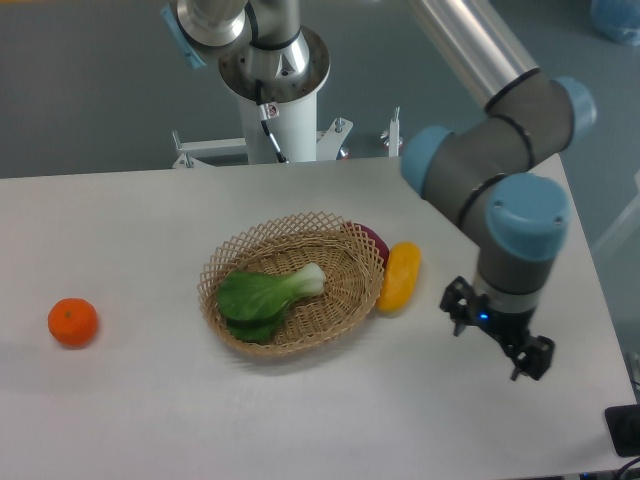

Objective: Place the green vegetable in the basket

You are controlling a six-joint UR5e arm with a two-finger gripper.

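Table (120,230): red object (374,240) half-hidden behind basket (340,300).

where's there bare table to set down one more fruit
Bare table runs along the near edge and between the orange and the basket. The far left is open too. It is crowded right of the basket, with the yellow fruit, a dark red item and the gripper.
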